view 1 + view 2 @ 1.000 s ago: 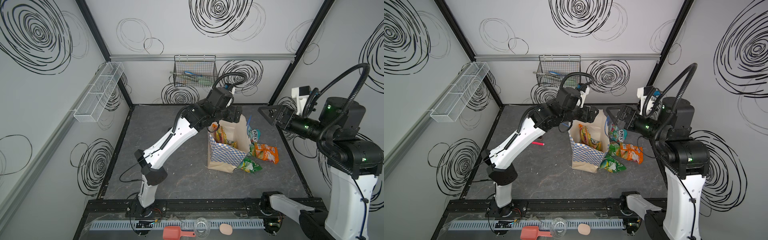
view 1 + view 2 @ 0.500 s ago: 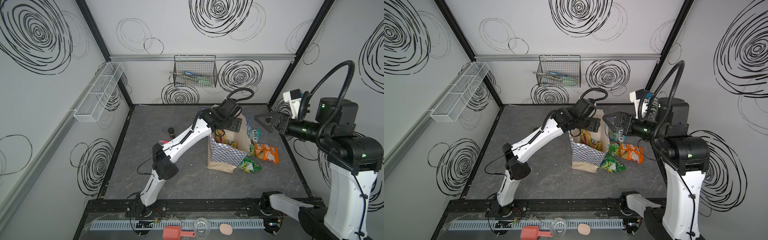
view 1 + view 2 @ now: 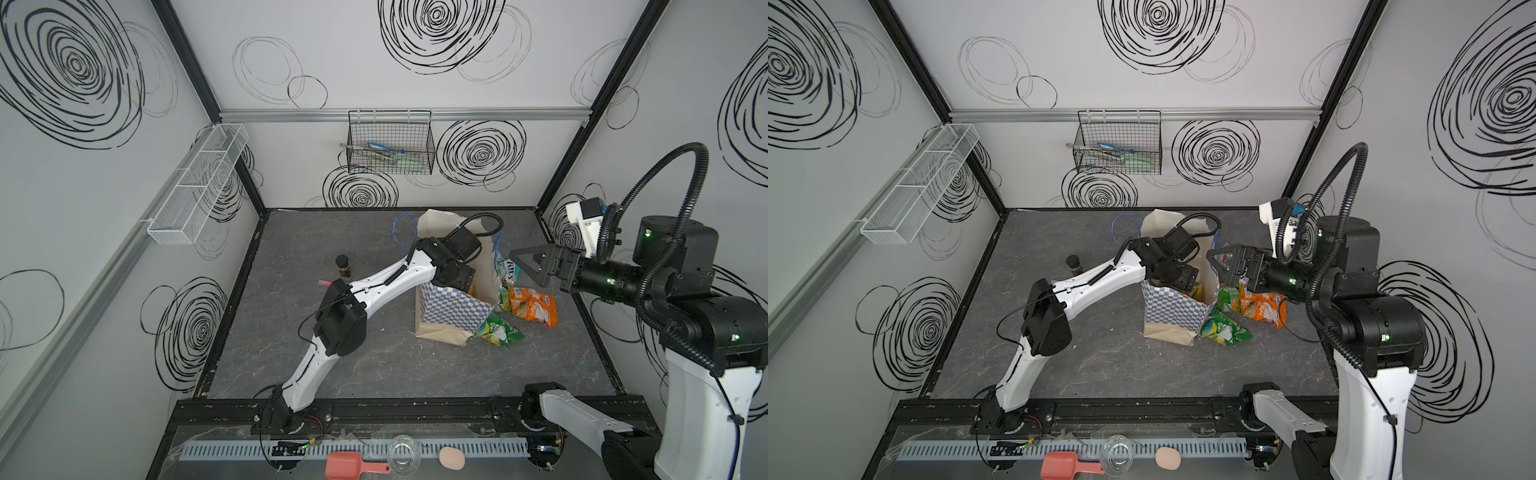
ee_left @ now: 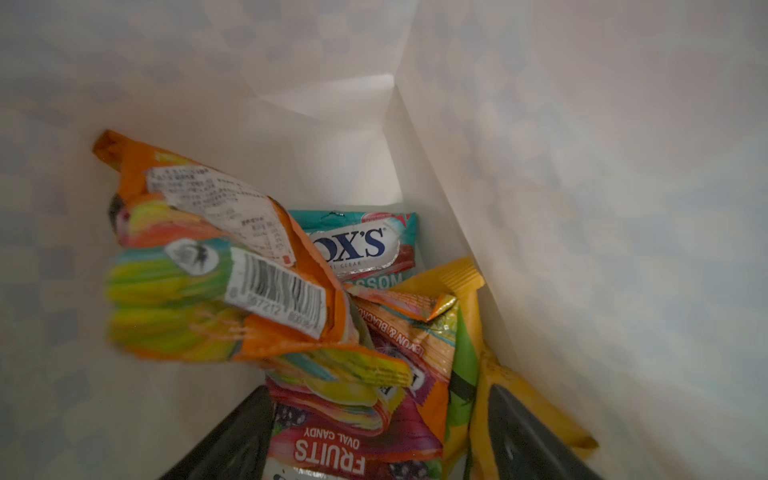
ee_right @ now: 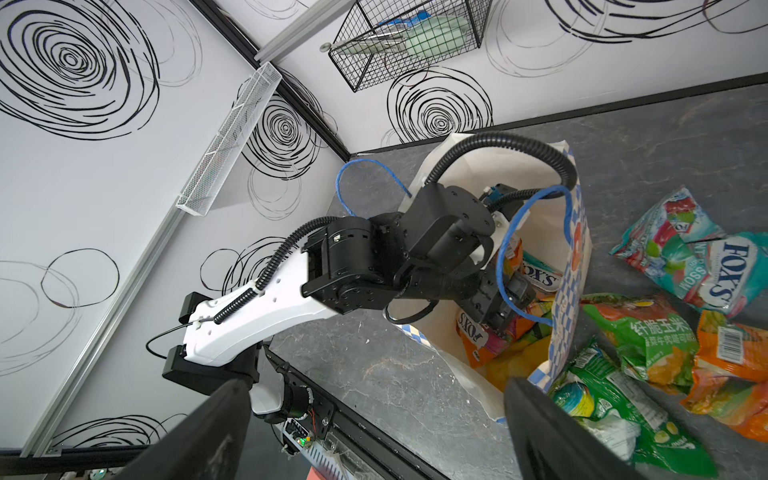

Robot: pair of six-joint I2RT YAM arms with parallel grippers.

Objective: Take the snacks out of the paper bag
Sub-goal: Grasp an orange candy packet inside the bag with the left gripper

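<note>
Several snacks (image 4: pixel 411 332) lie heaped inside the paper bag (image 3: pixel 449 311), which stands upright on the grey surface (image 3: pixel 332 374), right of centre in both top views. The left arm reaches over the bag's left rim and down, so the left hand (image 4: pixel 378 392) is inside the bag; from above only its wrist shows. In the left wrist view its dark fingers (image 4: pixel 237 432) stand wide apart, either side of a pink-red packet (image 4: pixel 332 453) printed "FRUITS OVAL CANDY", and no squeeze on it can be seen. Over that packet lies a crumpled barcode packet (image 4: pixel 216 291), orange with rainbow stripes. Deeper in the bag is a teal packet (image 4: pixel 365 245) marked FOX'S. A yellow packet (image 4: pixel 465 282) leans along the bag wall by one finger.

More snacks lie on the surface just right of the bag. A loose teal packet (image 5: pixel 723 274) is the farthest. Nearer lie a far green packet (image 5: pixel 640 336) beside the bag and a loose orange packet (image 3: pixel 536 305) touching it on the right. A near green packet (image 3: pixel 498 332) rests against the bag's near right corner.

The right hand (image 3: pixel 524 264) hangs raised just right of the bag, over these loose packets, its fingers spread wide.

A small brown jar (image 3: pixel 343 266) stands left of the bag, and a thin pink marker (image 3: pixel 324 283) lies just nearer, partly behind the left arm.
</note>
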